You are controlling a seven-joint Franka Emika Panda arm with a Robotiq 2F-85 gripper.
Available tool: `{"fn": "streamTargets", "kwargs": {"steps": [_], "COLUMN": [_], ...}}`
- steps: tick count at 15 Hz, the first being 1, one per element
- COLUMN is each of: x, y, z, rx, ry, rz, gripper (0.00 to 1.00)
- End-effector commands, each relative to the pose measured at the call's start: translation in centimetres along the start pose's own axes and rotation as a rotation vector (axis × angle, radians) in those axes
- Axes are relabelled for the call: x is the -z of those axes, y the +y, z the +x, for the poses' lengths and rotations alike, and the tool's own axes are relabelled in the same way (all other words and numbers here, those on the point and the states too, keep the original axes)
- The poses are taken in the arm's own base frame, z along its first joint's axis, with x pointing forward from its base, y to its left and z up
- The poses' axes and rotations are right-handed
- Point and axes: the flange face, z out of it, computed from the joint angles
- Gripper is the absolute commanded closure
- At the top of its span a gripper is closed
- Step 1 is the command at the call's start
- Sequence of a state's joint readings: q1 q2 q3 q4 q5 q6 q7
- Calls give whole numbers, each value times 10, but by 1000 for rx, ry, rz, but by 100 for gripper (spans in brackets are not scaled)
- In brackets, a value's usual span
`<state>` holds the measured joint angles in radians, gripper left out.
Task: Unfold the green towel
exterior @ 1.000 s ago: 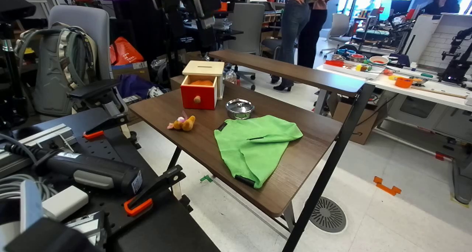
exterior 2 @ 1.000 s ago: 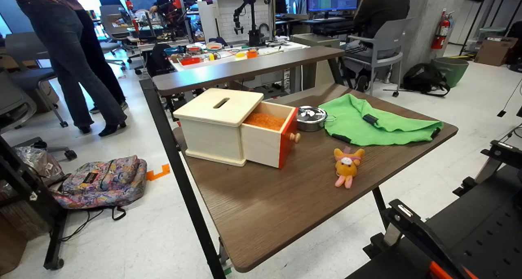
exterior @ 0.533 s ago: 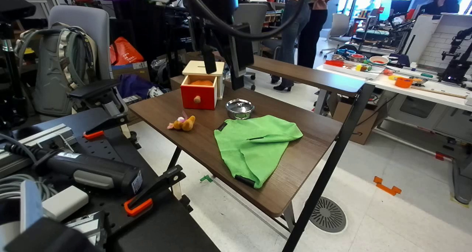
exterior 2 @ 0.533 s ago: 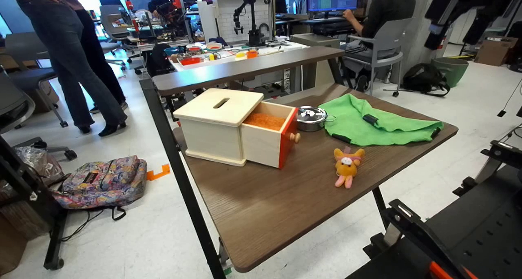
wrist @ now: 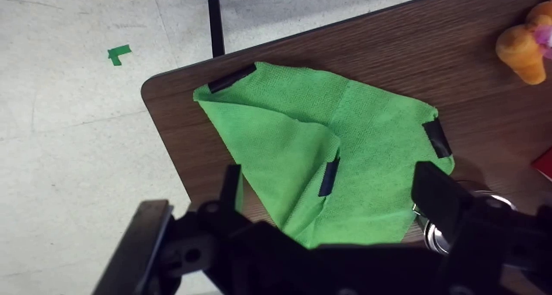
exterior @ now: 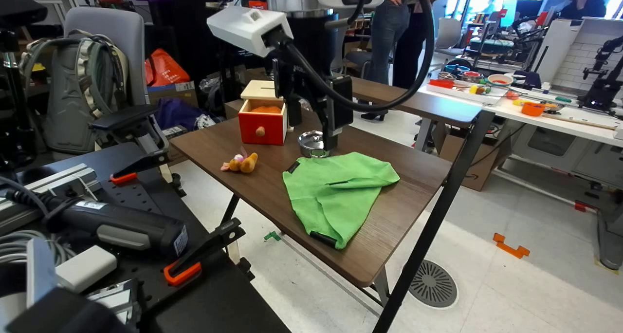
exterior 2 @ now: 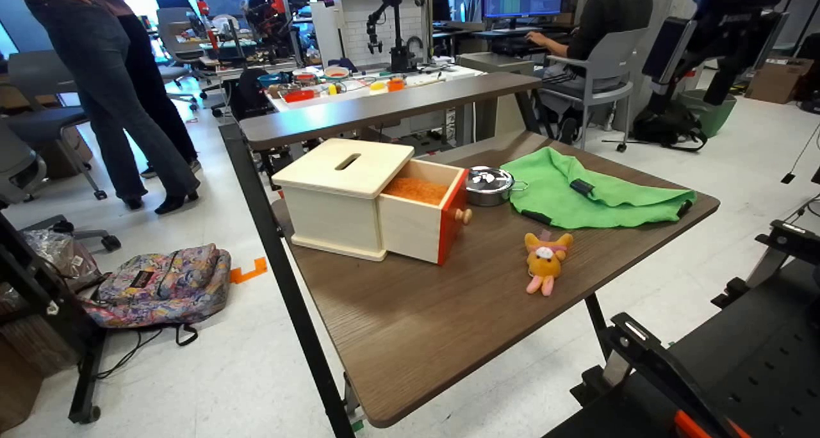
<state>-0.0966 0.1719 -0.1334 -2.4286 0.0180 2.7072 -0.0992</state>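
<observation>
The green towel (exterior: 336, 192) lies on the brown table, rumpled and partly folded over itself. It also shows in an exterior view (exterior 2: 551, 198) and in the wrist view (wrist: 375, 114). Black tape marks its corners; one taped corner of the folded flap (wrist: 329, 177) lies over the towel's middle. My gripper (wrist: 328, 170) is open and empty, its fingers spread wide above the towel. In an exterior view the gripper (exterior: 312, 133) hangs above the table near the pot, apart from the towel. The gripper (exterior 2: 690, 98) is also at the upper right of an exterior view.
A shiny lidded pot (exterior 2: 489, 185) stands beside the towel. A wooden box (exterior 2: 339, 201) has its red-fronted drawer (exterior: 263, 128) pulled out, with something orange inside. A small orange plush toy (exterior 2: 546, 262) lies near the table edge. A raised shelf (exterior: 389, 94) runs along one side.
My gripper has come down from above into the exterior views, lower and closer to the towel, over the pot's side. The towel, pot, box and toy have not moved.
</observation>
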Motion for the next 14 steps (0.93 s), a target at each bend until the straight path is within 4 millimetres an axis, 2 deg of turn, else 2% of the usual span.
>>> {"fn": "streamTargets", "kwargs": {"steps": [1,8,14], "x": [1,-34,-67], "y": [0,-13,-12], "z": [0,5,12], "rx": [0,12,13], "ry": [0,-9,-15], "rz": [0,16,-4], "gripper": [0,0,0]}}
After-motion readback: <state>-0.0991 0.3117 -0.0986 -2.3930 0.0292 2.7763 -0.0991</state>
